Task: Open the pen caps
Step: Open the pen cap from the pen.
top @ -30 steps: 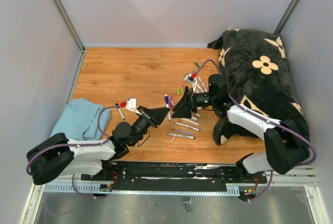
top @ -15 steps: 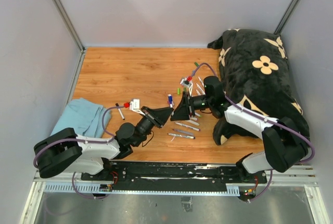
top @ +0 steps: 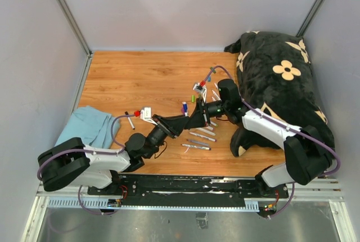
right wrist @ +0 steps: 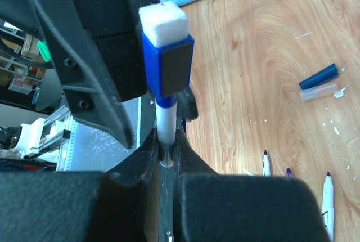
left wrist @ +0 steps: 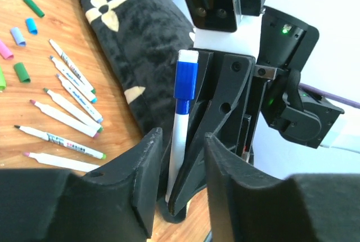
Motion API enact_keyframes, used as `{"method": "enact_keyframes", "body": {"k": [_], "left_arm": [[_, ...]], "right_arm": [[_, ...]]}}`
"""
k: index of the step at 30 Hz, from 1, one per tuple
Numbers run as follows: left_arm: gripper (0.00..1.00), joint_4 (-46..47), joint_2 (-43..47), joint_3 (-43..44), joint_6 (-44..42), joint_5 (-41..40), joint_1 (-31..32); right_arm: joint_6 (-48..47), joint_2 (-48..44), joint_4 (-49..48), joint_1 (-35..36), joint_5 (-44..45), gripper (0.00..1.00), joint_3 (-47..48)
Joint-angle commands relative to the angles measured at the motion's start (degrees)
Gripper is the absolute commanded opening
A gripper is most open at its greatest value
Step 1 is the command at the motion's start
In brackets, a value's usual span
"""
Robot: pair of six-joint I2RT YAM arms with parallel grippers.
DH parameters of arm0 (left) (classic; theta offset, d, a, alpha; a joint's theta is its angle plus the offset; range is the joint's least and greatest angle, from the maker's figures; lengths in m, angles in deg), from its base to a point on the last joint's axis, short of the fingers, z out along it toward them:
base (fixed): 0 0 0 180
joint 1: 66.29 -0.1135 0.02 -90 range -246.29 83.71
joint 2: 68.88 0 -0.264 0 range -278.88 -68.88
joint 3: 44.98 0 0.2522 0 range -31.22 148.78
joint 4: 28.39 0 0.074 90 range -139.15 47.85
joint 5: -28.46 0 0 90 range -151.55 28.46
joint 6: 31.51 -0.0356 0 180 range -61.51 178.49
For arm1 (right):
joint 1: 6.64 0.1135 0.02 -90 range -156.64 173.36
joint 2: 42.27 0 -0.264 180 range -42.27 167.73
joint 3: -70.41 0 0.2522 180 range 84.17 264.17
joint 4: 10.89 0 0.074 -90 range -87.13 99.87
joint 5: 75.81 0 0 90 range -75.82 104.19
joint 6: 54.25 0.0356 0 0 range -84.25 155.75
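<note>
Right gripper [right wrist: 167, 147] was seen clamped on a white pen barrel [right wrist: 166, 119], the blue cap [right wrist: 166, 67] seated just beyond its fingertips. Left gripper [left wrist: 180, 146] was noted partly open, that barrel flanked by its fingers [left wrist: 140, 166] with gaps visible.

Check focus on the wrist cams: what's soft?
Left wrist: the left hand up close is blurred, the blue-capped pen sharp. Right wrist: the right hand is soft, the wooden table crisp. Top external: even light, soft shadows.
</note>
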Motion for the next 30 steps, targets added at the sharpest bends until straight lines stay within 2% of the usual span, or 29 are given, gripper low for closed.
{"method": "enact_keyframes", "body": {"k": [1, 6, 9, 13, 18, 26, 30], "left_arm": [[0.5, 1.9, 3.9, -2.1, -3.0, -0.7, 0.4], [0.8, -1.2, 11.5, -5.2, -8.2, 0.2, 0.2], [0.9, -10.6, 19.3, -4.6, -9.3, 1.0, -1.1], [0.94, -22.1, 27.1, -4.2, -7.3, 4.4, -5.1], [0.97, -26.1, 31.4, -4.8, -4.0, 10.3, -9.2], [0.97, -23.8, 23.6, -0.9, -2.6, 21.5, -10.7], [0.97, -20.2, 19.2, -0.2, -1.3, 24.0, -10.9]], "right_arm": [[-8.1, 0.6, 7.4, 0.3, -2.2, 0.01, 3.8], [-24.0, 3.8, 25.0, -1.0, -6.3, 0.01, 10.5], [-33.4, 5.7, 37.2, -1.3, -4.8, 0.01, 14.4], [-40.0, 4.2, 42.4, -1.3, -1.4, 0.01, 15.6], [-44.4, 2.1, 45.6, -1.3, 2.7, 0.01, 16.0], [-46.6, 2.4, 47.5, -1.0, 4.7, 0.02, 15.9], [-47.2, 2.9, 48.0, -0.6, 4.9, 0.02, 16.1]]}}
